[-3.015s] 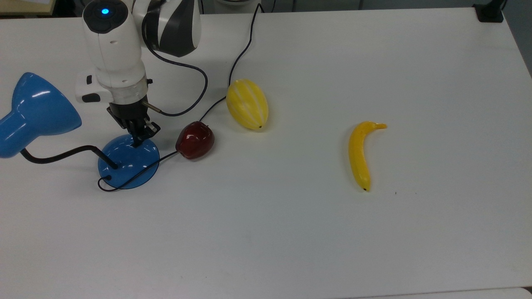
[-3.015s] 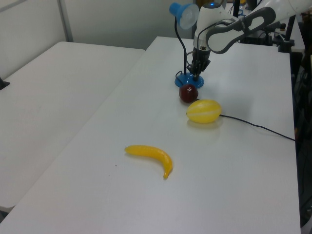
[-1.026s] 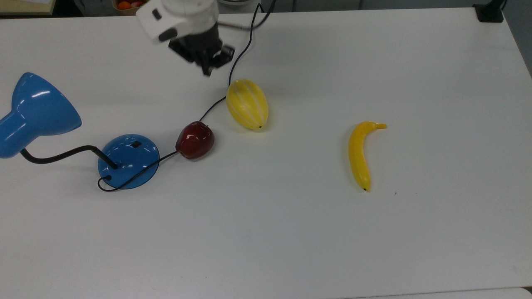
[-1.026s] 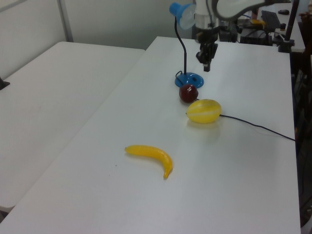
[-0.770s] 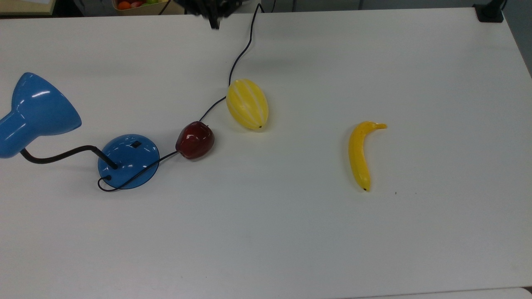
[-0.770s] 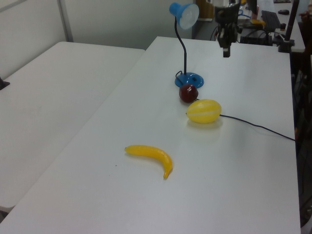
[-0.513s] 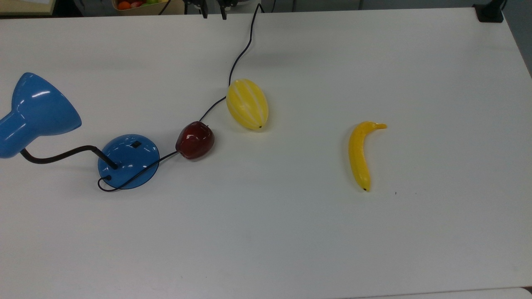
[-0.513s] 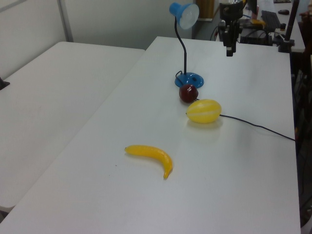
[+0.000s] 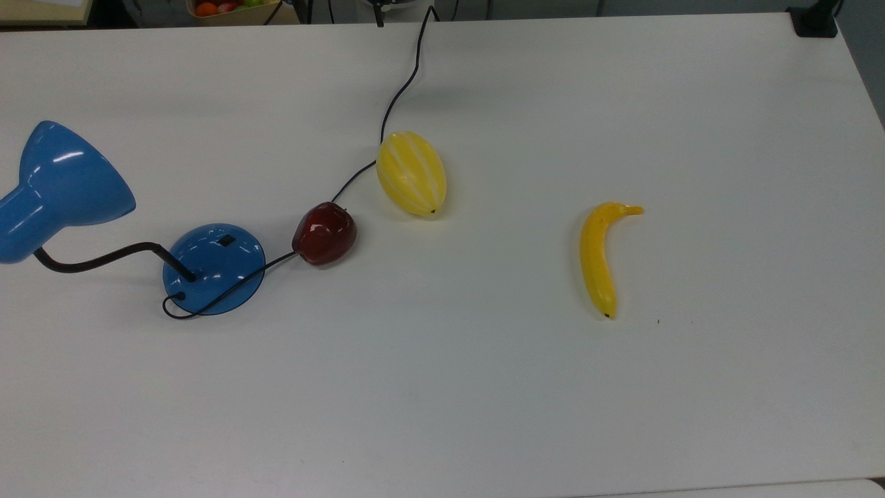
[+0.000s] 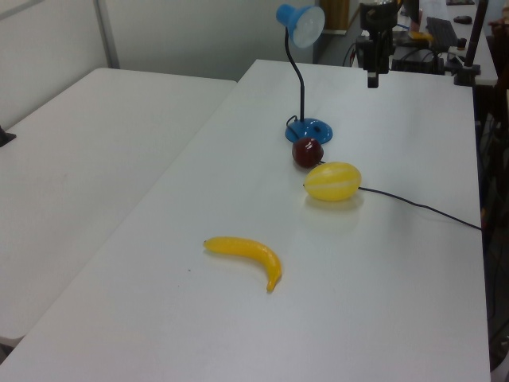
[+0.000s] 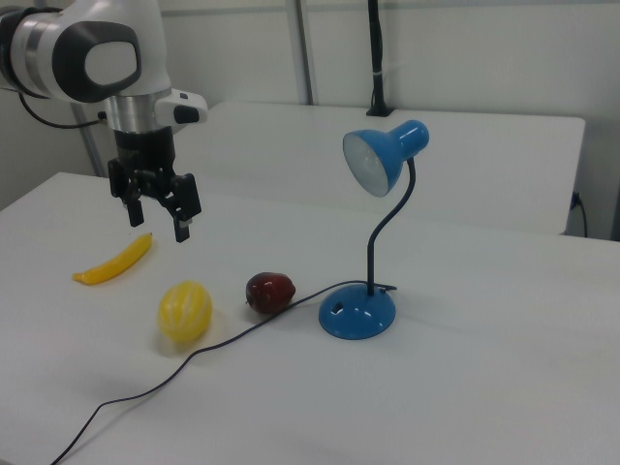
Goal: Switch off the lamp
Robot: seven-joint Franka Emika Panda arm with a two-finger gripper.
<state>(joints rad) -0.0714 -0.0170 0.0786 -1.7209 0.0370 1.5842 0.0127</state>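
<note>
The lamp (image 9: pixel 207 270) stood near the left edge of the tabletop (image 9: pixel 484 401) in the top view, its round blue base flat on the surface, the small dark switch (image 9: pixel 225 241) on the dome's upper side, and the shade (image 11: pixel 380 158) showing no glow in the right view. The hand (image 11: pixel 157 215) hung in the air with its fingers spread and nothing between them, well apart from the lamp and above the tabletop's far edge in the top view. Judging from this, the switch looked already thrown and the step in hand was a clear retreat. To do that well, the arm should stay high, so that nothing catches the black cord (image 9: pixel 397 90) running to the far edge. It should also pass clear of the red apple (image 9: pixel 324 233) and the yellow melon (image 9: pixel 411 173) lying on that cord. The banana (image 9: pixel 600 256) lay well apart, out of the way.
</note>
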